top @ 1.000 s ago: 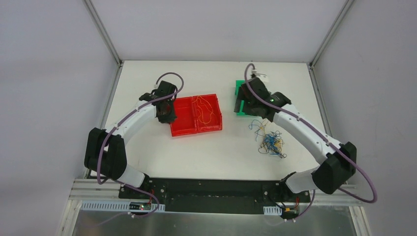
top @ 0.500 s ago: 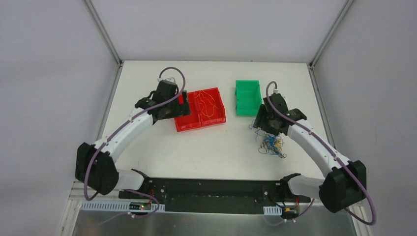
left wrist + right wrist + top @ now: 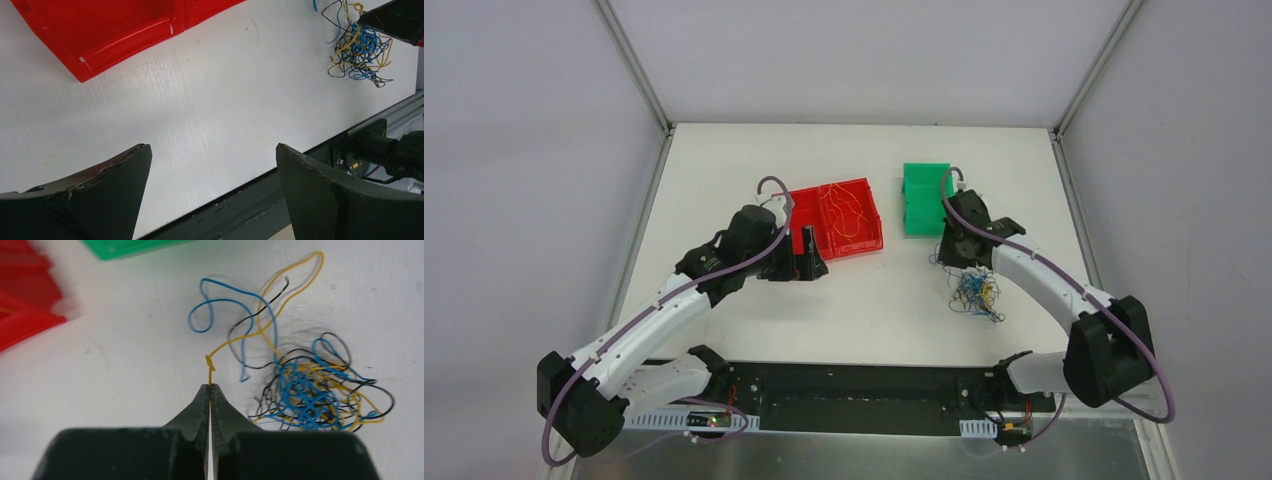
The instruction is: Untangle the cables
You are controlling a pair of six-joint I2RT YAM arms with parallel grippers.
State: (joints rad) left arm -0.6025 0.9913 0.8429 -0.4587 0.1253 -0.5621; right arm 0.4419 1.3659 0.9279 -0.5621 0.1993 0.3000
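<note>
The left gripper (image 3: 212,150) hung over the white table (image 3: 874,310), its jaws spread wide and holding nothing. It sat just off the near edge of the red tray (image 3: 100,30). The tray's right compartment held a few loose yellow strands (image 3: 844,212). Right of the tray, a little apart, stood a green bin (image 3: 924,195). In front of that bin, the right gripper (image 3: 210,390) was pinched closed on the end of one yellow cable (image 3: 210,365), just below a small knot in it. That cable rose away to the right and looped back toward the tangle (image 3: 315,390). The tangle was a heap of blue, yellow and black cables on the table just right of the fingers.
</note>
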